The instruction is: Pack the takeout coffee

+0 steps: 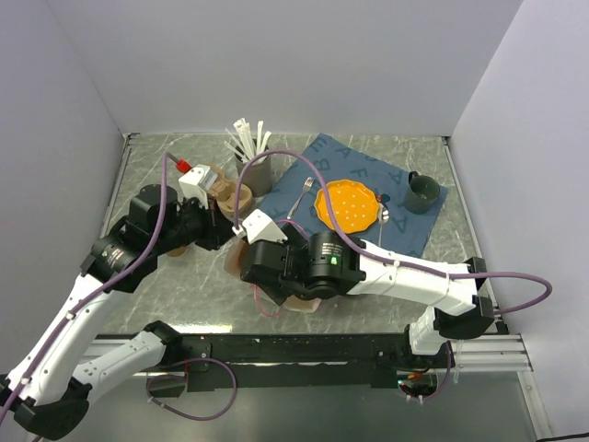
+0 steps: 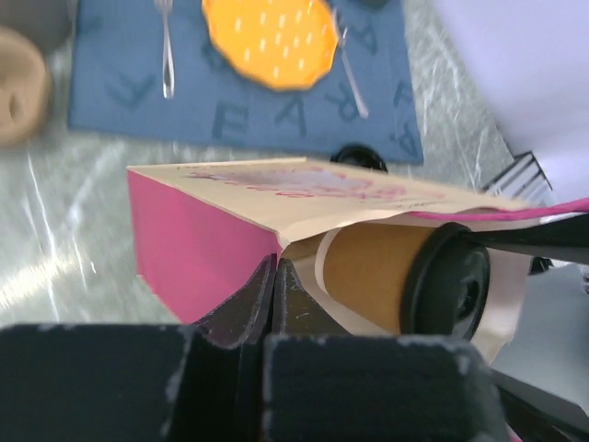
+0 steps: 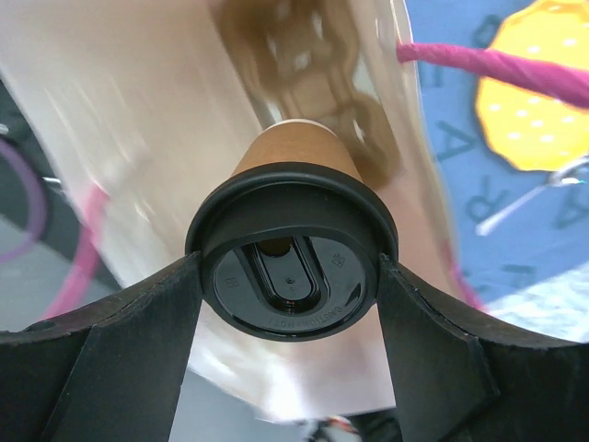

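Left pincer (image 2: 276,267) clenched on the lip of the pink-sided cream paper bag (image 2: 198,235), apparently to hold its mouth open. Right pincer (image 3: 289,281) grasps the kraft-brown paper coffee cup (image 3: 293,152) by its black sip lid (image 3: 293,299), base-first inside that mouth, just beside the left pincer.

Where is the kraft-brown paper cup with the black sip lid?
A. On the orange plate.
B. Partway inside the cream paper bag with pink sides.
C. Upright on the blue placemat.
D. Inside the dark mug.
B: the left wrist view shows the kraft-brown paper cup with the black sip lid with its body inside the mouth of the cream paper bag with pink sides. The right wrist view shows its lid between the jaws of the right gripper.
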